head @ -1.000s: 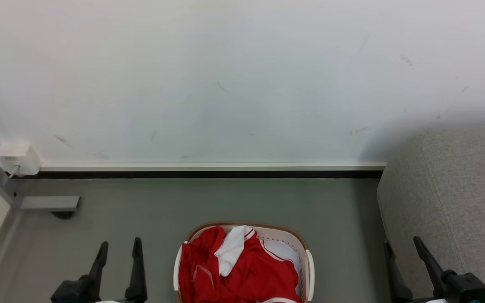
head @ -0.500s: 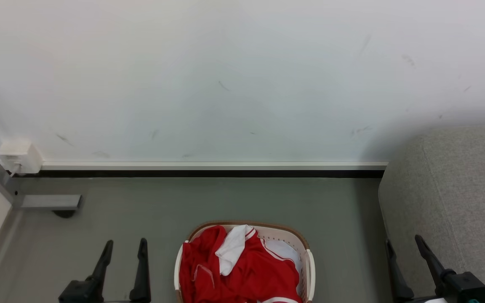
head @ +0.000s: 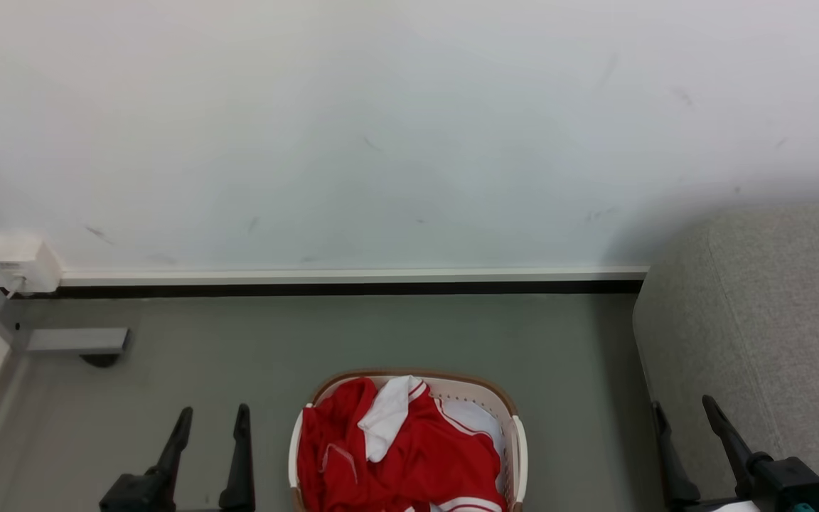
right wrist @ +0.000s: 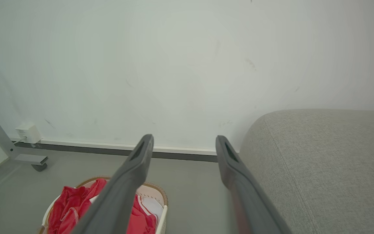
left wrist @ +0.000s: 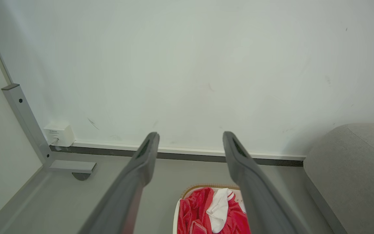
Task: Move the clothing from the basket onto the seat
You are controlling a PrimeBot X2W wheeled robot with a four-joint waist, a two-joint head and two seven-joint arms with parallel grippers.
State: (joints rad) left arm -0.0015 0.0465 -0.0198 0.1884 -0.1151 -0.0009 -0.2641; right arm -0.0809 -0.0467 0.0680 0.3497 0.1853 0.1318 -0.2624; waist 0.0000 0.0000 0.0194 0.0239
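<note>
Clothing (head: 409,462) heaped in basket (head: 517,448) beside seat (head: 772,320).

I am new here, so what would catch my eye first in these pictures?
The bright red clothing heaped in the cream basket, low in the head view's middle, stands out most. The large grey seat stands at the right; the open left end effector and right end effector flank the basket.

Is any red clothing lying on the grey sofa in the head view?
No, the red clothing sits bunched inside the basket, which stands beside the sofa.
</note>
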